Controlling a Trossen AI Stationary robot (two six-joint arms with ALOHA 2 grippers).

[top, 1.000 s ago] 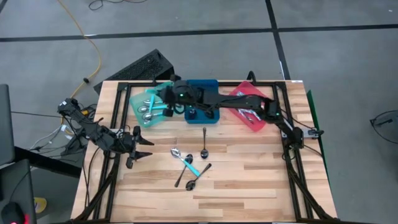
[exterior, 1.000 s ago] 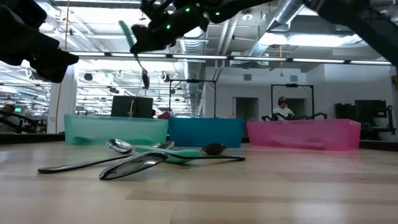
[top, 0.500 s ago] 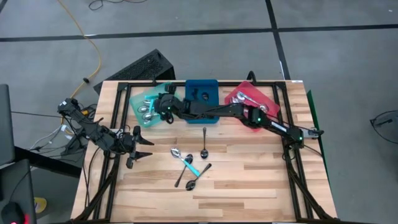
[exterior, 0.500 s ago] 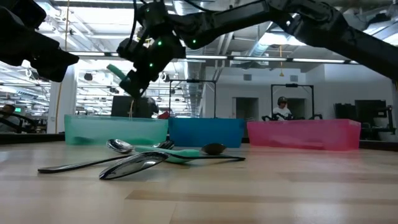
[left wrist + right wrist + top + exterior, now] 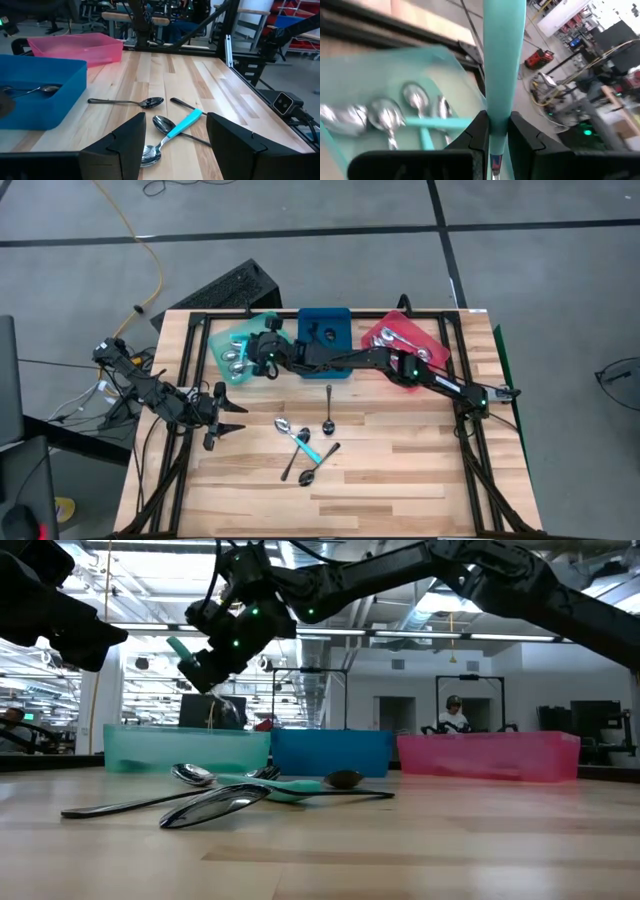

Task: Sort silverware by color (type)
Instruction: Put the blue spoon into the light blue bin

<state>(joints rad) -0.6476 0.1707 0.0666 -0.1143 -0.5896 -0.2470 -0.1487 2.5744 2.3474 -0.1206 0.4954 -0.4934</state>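
The right tool (image 5: pixel 262 352) gripped a teal-handled spoon (image 5: pixel 503 55) over the teal tray (image 5: pixel 218 344); the left tool (image 5: pixel 232 418) waited partly open.

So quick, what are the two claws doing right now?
Left gripper: open, empty, low over the table's left side.
Right gripper: shut on a teal-handled spoon, over the teal tray.

Pale, smooth wood table (image 5: pixel 400 470) — translucent plastic trays (image 5: pixel 185 750), glossy metal spoons (image 5: pixel 150 152).
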